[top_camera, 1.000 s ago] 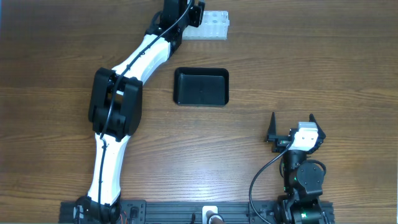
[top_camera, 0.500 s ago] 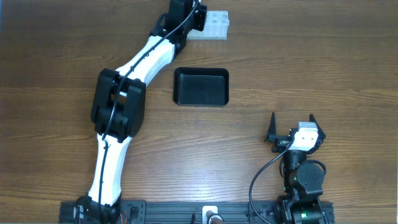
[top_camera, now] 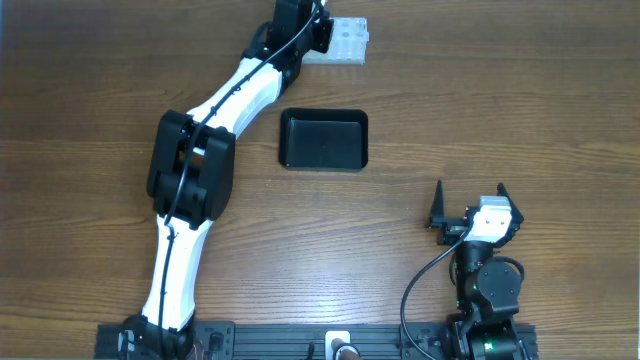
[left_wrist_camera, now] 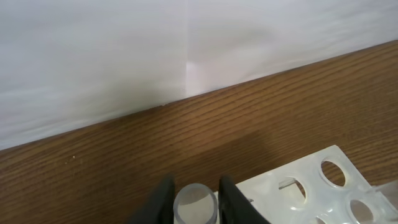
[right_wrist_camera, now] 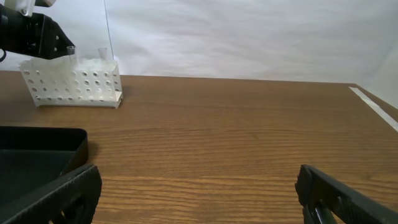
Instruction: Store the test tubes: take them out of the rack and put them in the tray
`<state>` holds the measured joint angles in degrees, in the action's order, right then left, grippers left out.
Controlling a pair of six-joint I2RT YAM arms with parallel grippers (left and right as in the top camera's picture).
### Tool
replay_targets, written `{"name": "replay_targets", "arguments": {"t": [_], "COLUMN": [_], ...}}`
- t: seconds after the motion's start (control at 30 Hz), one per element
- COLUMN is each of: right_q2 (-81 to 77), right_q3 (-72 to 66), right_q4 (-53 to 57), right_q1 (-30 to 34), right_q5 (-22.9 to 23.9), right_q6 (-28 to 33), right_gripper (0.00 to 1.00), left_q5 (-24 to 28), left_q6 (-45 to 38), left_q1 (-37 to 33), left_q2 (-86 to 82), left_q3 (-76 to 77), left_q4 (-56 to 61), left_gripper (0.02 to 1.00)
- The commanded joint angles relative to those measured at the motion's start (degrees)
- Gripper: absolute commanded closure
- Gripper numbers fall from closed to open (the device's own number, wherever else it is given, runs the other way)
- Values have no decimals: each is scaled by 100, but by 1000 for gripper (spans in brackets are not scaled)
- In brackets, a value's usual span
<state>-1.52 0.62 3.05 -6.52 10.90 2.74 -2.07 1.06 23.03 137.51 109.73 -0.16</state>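
From above we count two arms, one white rack (top_camera: 345, 40), one black tray (top_camera: 323, 139) and a wooden table (top_camera: 520, 100). The left arm (top_camera: 245, 85) stretches to the table's far edge, and its wrist covers the rack's left end, so any tubes there are hidden. The tray lies apart from the rack, nearer the arms' bases, and its floor shows plain black. The right gripper (top_camera: 470, 200) sits low at the right, well apart from the tray, with its fingers spread wide. In the left wrist view we count two test tubes (left_wrist_camera: 194, 207), one seen as a round clear rim at the rack's end and another at the right edge. The left gripper (left_wrist_camera: 195, 186) is narrow, with a finger pressed to each side of the rim. The tube's body is cut off by the frame's edge. Three holes in the rack's top plate show as open rounds. In the right wrist view the rack stands far off by the wall with the left gripper at its end. A thin clear line (right_wrist_camera: 106, 31) rises there, and we cannot tell what it is. Only a corner of the tray shows.
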Motion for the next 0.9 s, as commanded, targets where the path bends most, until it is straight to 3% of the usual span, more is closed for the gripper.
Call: {"name": "replay_targets", "arguments": {"t": [0.03, 0.6, 0.9], "right_q2": [4, 4, 4], "right_q3": [-31, -31, -31], "right_q4": [17, 17, 17], "right_q1": [-35, -35, -35], "right_q5": [-11, -11, -11], "right_q6": [-52, -52, -52], "right_gripper": [7, 9, 9], "left_q5": [57, 55, 46], "left_q6": [-61, -63, -70], "left_q1": [31, 50, 76], "left_q2": [129, 129, -177], "left_q3": [52, 55, 55], "left_q4": [-9, -7, 13], "left_gripper": [807, 950, 978]}}
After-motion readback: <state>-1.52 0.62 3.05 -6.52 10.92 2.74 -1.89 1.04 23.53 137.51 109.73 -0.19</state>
